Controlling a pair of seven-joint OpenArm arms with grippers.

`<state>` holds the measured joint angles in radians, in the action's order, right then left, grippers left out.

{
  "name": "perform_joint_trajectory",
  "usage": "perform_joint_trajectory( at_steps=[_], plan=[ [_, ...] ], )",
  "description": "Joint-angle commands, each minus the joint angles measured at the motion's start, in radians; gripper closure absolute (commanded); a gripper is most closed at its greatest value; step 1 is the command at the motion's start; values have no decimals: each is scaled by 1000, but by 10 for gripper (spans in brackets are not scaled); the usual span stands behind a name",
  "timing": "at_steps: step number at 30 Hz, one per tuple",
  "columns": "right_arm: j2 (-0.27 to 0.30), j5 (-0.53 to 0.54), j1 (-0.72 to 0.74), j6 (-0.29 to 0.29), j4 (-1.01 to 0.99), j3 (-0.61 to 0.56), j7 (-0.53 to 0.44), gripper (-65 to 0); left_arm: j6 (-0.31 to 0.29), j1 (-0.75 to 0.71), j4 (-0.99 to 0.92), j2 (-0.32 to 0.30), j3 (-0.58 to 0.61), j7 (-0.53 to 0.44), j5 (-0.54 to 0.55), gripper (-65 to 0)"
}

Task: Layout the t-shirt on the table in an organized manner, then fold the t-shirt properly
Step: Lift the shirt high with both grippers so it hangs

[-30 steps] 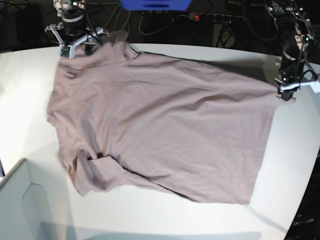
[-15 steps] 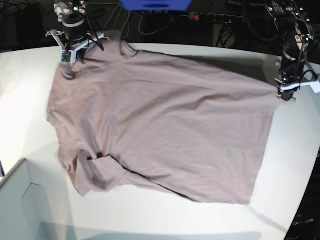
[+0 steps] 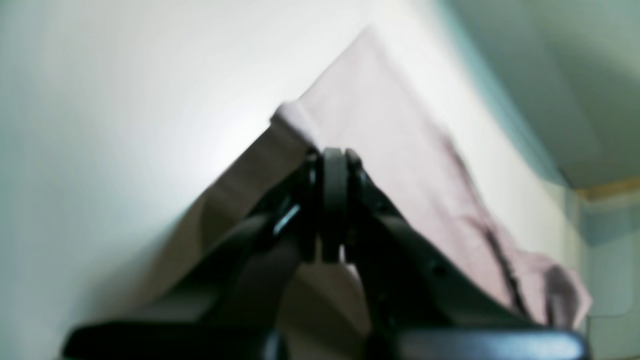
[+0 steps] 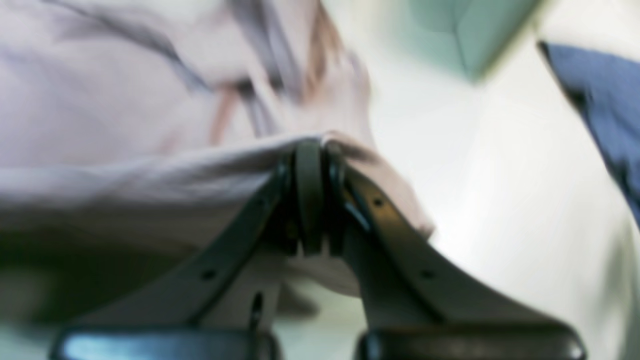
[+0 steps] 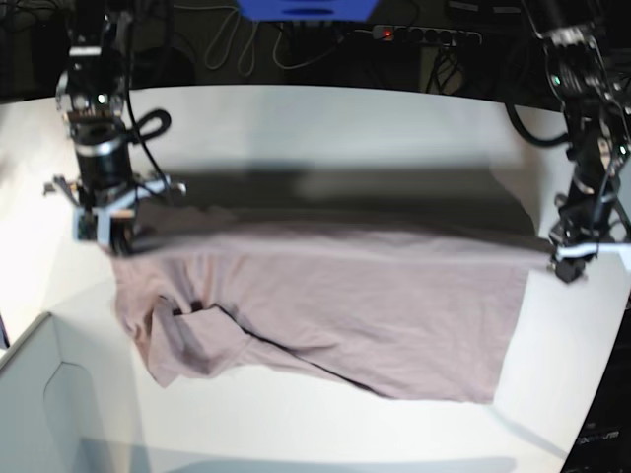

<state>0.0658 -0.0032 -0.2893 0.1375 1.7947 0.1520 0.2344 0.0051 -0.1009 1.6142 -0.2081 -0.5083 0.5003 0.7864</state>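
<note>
Across the big smooth white table [image 5: 325,113], the dusty mauve soft cloth t-shirt [image 5: 335,305] hangs stretched between both arms, its near half lying on the surface (collar side toward the pale grey box corner [image 5: 39,394]). Right gripper [image 5: 106,229] and left gripper [image 5: 569,258] each pinch a lifted edge.

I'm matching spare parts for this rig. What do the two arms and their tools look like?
Both arms are dark, with black cables looping along them. The right tool and the left tool each sit under a white bracket. Up close, the fingers are black, tapering to rounded tips, with small holes along them.
</note>
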Motion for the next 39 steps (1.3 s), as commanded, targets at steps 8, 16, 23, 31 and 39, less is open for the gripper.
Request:
perform_joint_trajectory(
  at_steps=[8, 16, 23, 31, 39],
  plan=[
    [13, -2, 437, 123, -117, -9, 191, 0, -1, 372, -150, -136, 179, -30, 6, 0],
    [87, -4, 881, 161, -414, -18, 194, 0, -1, 760, -414, -144, 363, -36, 5, 0],
    [153, -2, 1226, 161, -623, -18, 135, 0, -1, 1045, -621, -118, 468, -73, 6, 0],
    [159, -2, 1350, 161, -628, -18, 135, 0, -1, 1182, -648, -106, 469, -111, 6, 0],
    [159, -2, 1163, 161, -434, -18, 142, 0, -1, 1162, -638, -106, 471, -105, 11, 0]
  ],
)
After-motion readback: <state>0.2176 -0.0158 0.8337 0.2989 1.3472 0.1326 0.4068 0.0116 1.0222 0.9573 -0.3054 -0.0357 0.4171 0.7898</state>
